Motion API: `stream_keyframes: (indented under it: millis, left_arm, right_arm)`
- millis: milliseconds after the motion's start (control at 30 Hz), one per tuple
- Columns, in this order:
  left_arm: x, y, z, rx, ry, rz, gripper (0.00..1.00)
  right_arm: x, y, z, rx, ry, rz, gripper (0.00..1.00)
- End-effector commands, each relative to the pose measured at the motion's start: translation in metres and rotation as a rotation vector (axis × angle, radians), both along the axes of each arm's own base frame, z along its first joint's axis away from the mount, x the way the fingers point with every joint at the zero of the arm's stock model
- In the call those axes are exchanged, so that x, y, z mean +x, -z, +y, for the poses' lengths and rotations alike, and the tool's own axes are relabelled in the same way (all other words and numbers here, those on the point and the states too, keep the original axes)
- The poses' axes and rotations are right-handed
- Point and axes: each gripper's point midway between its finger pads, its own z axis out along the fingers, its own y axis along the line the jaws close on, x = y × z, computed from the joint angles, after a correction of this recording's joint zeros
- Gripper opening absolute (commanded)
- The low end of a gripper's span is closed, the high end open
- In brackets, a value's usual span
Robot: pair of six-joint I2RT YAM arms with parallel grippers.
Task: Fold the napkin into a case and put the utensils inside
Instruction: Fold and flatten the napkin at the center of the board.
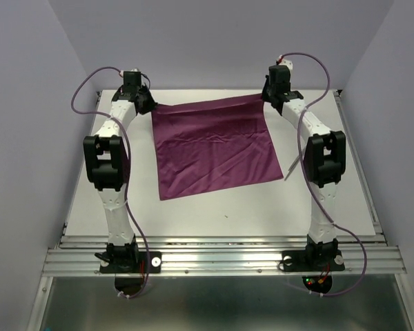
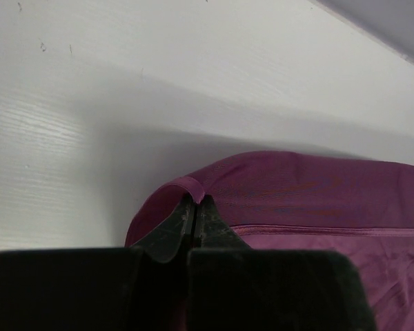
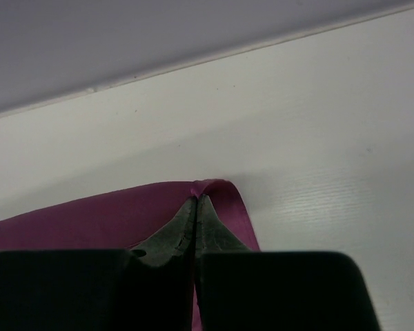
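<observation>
Napkin [image 1: 214, 148] corners hidden inside both clamped end effectors [image 2: 195, 201] [image 3: 196, 198].

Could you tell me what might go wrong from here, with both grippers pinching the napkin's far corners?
1. The left gripper and right gripper each pinch only a small tip of the napkin, so a corner might slip free during the fold.
2. The utensils lie close beside the napkin's right edge, so pulled cloth could sweep them aside.
</observation>
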Motion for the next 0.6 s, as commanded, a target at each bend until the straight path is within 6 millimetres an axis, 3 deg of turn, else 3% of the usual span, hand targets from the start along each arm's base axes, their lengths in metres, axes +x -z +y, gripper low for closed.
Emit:
stream_keyframes:
  millis: [0,133,233,267,300,333,433,467,500,567]
  left_arm:
    - [-0.010,-0.036,0.000,0.000,0.033,-0.067,0.00]
    - [-0.038,-0.025,-0.002,-0.013,0.050,-0.010,0.00]
    - [-0.059,-0.032,-0.007,-0.033,0.069,0.002,0.00]
    - [-0.073,-0.020,-0.007,-0.038,0.071,0.043,0.00]
    - [-0.080,-0.027,-0.009,-0.045,0.076,0.033,0.00]
    - [-0.092,-0.014,-0.009,-0.047,0.074,0.070,0.00]
    - [-0.115,-0.011,-0.012,-0.063,0.078,0.102,0.00]
    - [-0.127,0.001,-0.012,-0.065,0.079,0.137,0.00]
    - [-0.134,-0.002,-0.017,-0.077,0.086,0.131,0.00]
    - [-0.151,0.014,-0.021,-0.083,0.091,0.169,0.00]
  right_arm:
    - [-0.013,-0.037,0.003,0.063,-0.020,-0.065,0.01]
    - [-0.049,-0.021,0.003,0.089,-0.044,0.005,0.01]
    - [-0.067,-0.016,-0.004,0.107,-0.030,0.038,0.01]
    - [-0.080,-0.012,-0.004,0.114,-0.039,0.063,0.01]
    - [-0.087,-0.009,-0.003,0.120,-0.042,0.078,0.01]
    - [-0.094,-0.006,-0.002,0.133,-0.047,0.090,0.01]
    - [-0.122,0.010,-0.005,0.143,-0.047,0.152,0.01]
    - [-0.129,0.015,-0.006,0.146,-0.045,0.166,0.01]
    - [-0.143,0.022,-0.008,0.151,-0.041,0.187,0.01]
    - [-0.155,0.030,-0.008,0.161,-0.046,0.212,0.01]
